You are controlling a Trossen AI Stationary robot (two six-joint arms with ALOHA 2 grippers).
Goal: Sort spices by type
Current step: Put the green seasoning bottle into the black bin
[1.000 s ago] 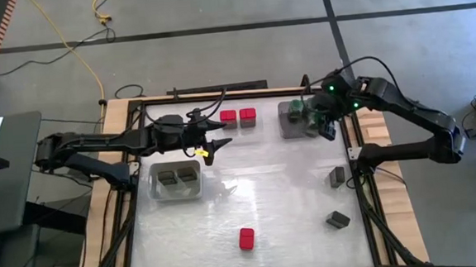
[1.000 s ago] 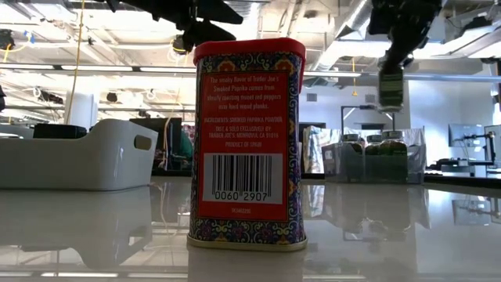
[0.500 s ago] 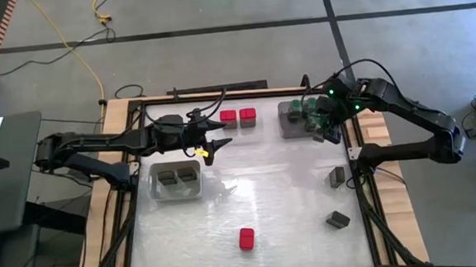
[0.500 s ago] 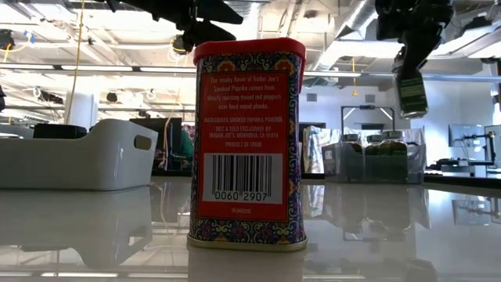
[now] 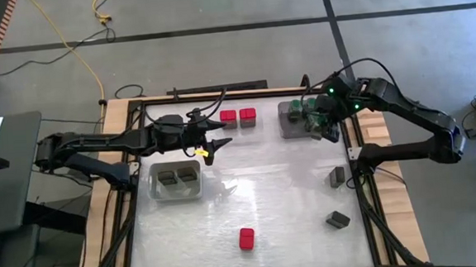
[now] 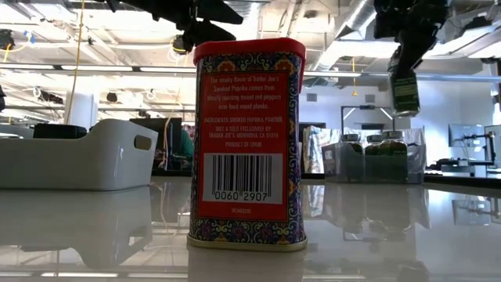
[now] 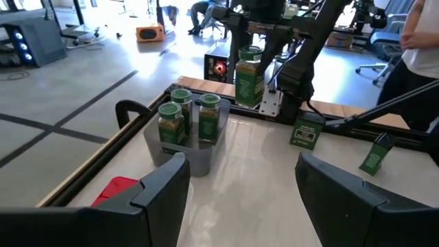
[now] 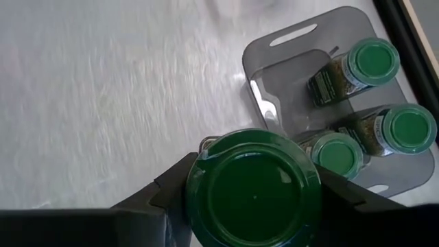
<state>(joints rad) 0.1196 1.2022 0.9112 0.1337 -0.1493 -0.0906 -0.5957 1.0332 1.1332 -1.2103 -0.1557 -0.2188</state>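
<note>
My smoky tray [image 8: 274,58] at two o'clock holds three green-lidded jars [image 8: 371,60]; my right gripper [image 8: 254,189] clamps a fourth jar [image 8: 254,186] above it; white bin [image 5: 175,181] holds grey tins [image 5: 167,178]; my left gripper [image 7: 240,185] gapes wide.

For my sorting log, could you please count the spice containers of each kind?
Red tins: 3
Green-lidded jars: 4
Dark tins: 4
Total: 11

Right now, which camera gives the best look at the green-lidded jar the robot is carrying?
The left wrist view: the jar hangs upright from the right gripper above the clear tray, label visible. The right wrist view shows only its lid; the low view shows it small, and the high view barely.
</note>
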